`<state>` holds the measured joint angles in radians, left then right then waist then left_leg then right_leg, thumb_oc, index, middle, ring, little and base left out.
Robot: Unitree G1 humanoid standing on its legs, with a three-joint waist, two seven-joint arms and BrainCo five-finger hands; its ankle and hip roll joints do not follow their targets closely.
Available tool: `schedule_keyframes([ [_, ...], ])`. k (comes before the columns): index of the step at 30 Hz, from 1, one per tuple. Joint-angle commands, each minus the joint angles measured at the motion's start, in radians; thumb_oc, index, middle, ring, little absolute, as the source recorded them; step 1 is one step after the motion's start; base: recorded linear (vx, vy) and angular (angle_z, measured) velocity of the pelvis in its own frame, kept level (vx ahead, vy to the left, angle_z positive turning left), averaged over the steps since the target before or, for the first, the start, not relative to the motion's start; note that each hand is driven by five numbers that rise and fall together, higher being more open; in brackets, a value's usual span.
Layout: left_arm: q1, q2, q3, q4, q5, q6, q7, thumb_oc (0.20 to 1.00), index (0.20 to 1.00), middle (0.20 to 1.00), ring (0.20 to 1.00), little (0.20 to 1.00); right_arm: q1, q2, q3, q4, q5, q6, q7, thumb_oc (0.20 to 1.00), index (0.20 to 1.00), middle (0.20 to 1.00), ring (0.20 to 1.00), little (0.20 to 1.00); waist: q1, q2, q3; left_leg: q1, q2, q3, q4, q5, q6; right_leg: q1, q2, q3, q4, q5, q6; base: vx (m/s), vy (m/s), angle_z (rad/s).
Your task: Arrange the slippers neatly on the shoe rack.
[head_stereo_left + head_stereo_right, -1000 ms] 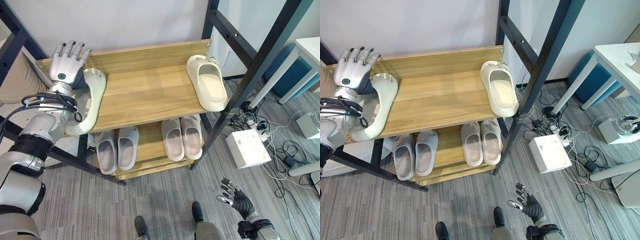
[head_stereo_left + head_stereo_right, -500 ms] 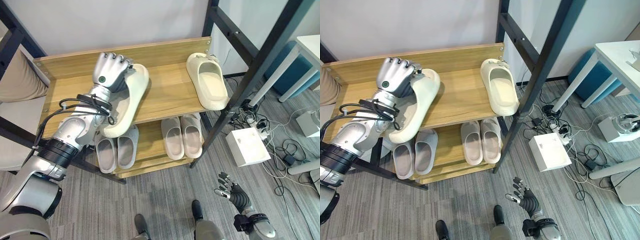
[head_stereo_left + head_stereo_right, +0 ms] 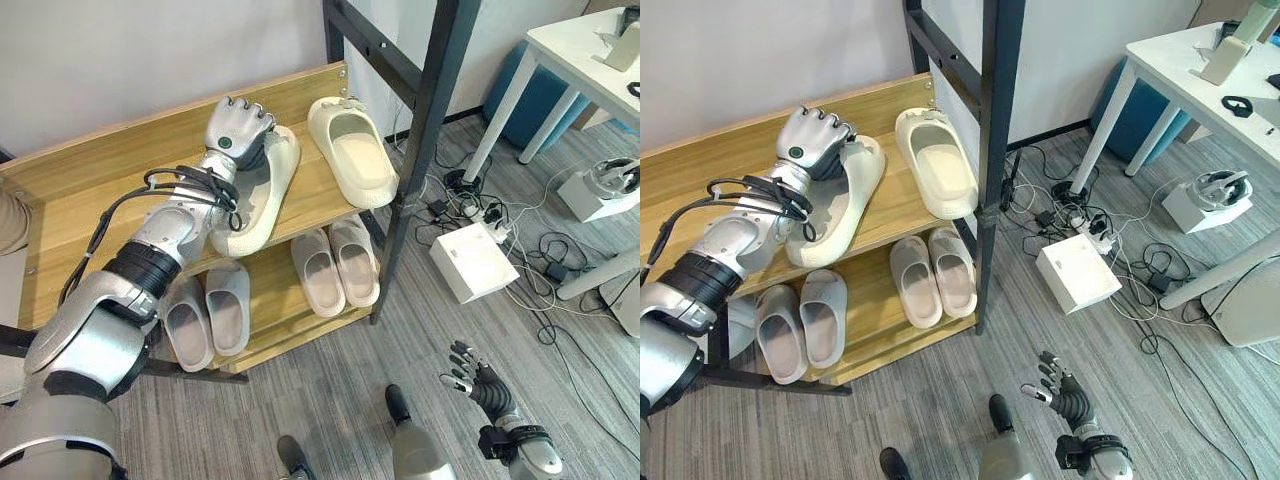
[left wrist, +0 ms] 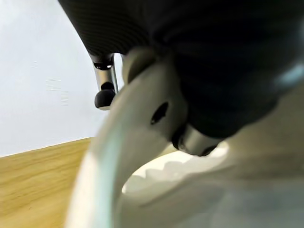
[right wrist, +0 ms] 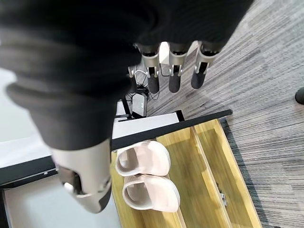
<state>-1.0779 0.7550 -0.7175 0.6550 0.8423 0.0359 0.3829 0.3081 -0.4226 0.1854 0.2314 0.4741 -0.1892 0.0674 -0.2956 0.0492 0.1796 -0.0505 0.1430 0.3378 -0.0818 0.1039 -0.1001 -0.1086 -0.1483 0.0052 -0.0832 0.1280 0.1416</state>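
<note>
Now L hand (image 3: 238, 128) curled round cream slipper (image 3: 262, 195) on rack's (image 3: 60, 215) top shelf.

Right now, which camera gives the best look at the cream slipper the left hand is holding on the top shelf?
The right eye view: the held slipper shows whole on the top shelf, with the left hand curled over its toe end. The left eye view is nearly as good. The left wrist view gives a very close partial look; the right wrist view shows lower-shelf slippers instead.

Matt foam slippers (image 3: 350, 165), wood-grain shoe rack (image 3: 90, 200)
</note>
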Motion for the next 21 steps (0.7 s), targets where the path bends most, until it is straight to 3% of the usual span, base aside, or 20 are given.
schedule_keyframes([
  [1,-0.154,-0.002,0.072,0.091,-0.043,0.055,0.034,0.200,0.200,0.200,0.200,0.200,-0.036,-0.025,-0.013,-0.004,0.020,-0.064,-0.033,1.000,1.000,1.000,1.000,1.000,0.027,-0.017,-0.020,0.090,-0.001,-0.078,-0.005,-0.120,-0.007,0.020,-0.012,-0.058,-0.004,-0.069,0.057,0.00,-0.048,-0.02],
  [2,-0.165,-0.018,0.072,0.120,-0.055,0.056,0.038,0.200,0.200,0.200,0.200,0.200,-0.019,-0.023,-0.012,-0.013,0.033,-0.062,-0.027,1.000,1.000,1.000,1.000,1.000,0.024,-0.015,-0.021,0.090,0.000,-0.080,-0.005,-0.120,-0.007,0.021,-0.010,-0.060,-0.004,-0.070,0.057,-0.01,-0.036,0.01],
  [3,-0.188,-0.044,0.071,0.160,-0.070,0.066,0.042,1.000,1.000,1.000,1.000,1.000,-0.010,-0.022,-0.006,-0.031,0.036,-0.062,-0.021,1.000,1.000,1.000,1.000,1.000,0.017,-0.014,-0.022,0.091,0.001,-0.080,-0.005,-0.119,-0.007,0.021,-0.009,-0.059,-0.004,-0.071,0.057,-0.01,-0.024,0.05],
  [5,-0.199,-0.048,0.065,0.173,-0.088,0.059,0.040,1.000,1.000,1.000,1.000,1.000,0.011,-0.025,-0.009,-0.056,0.039,-0.059,-0.016,1.000,1.000,1.000,1.000,1.000,0.015,-0.012,-0.024,0.093,0.002,-0.080,-0.005,-0.118,-0.008,0.025,-0.007,-0.060,-0.004,-0.073,0.056,-0.01,-0.009,0.03],
  [8,-0.125,-0.068,0.158,0.025,-0.182,0.035,0.027,1.000,1.000,1.000,1.000,1.000,0.019,-0.002,-0.015,-0.070,0.043,-0.040,-0.019,1.000,1.000,1.000,1.000,1.000,0.033,-0.011,-0.038,0.096,0.003,-0.097,-0.005,-0.117,-0.008,0.045,-0.006,-0.080,-0.004,-0.079,0.049,-0.01,-0.030,0.06],
  [10,0.010,-0.108,0.253,-0.147,-0.217,0.007,0.017,1.000,1.000,1.000,1.000,1.000,0.011,0.013,-0.010,-0.068,0.037,-0.028,-0.022,1.000,1.000,1.000,1.000,1.000,0.058,-0.015,-0.048,0.092,0.001,-0.121,-0.005,-0.114,-0.006,0.062,-0.007,-0.103,-0.004,-0.086,0.043,-0.02,-0.019,0.26],
  [15,0.161,-0.160,0.328,-0.277,-0.286,-0.034,-0.010,1.000,1.000,1.000,1.000,1.000,-0.009,0.029,-0.009,-0.054,0.027,-0.008,-0.032,1.000,1.000,1.000,1.000,1.000,0.088,-0.021,-0.059,0.085,-0.003,-0.145,-0.005,-0.109,-0.004,0.079,-0.009,-0.124,-0.004,-0.090,0.037,-0.01,-0.012,0.20],
  [21,0.438,-0.292,0.441,-0.425,-0.701,-0.140,-0.075,1.000,1.000,1.000,1.000,1.000,-0.041,0.073,-0.010,-0.033,0.007,0.024,-0.060,1.000,1.000,1.000,1.000,1.000,0.126,-0.022,-0.075,0.081,-0.010,-0.163,-0.005,-0.100,0.002,0.090,-0.012,-0.140,-0.004,-0.089,0.032,0.00,0.001,0.14],
])
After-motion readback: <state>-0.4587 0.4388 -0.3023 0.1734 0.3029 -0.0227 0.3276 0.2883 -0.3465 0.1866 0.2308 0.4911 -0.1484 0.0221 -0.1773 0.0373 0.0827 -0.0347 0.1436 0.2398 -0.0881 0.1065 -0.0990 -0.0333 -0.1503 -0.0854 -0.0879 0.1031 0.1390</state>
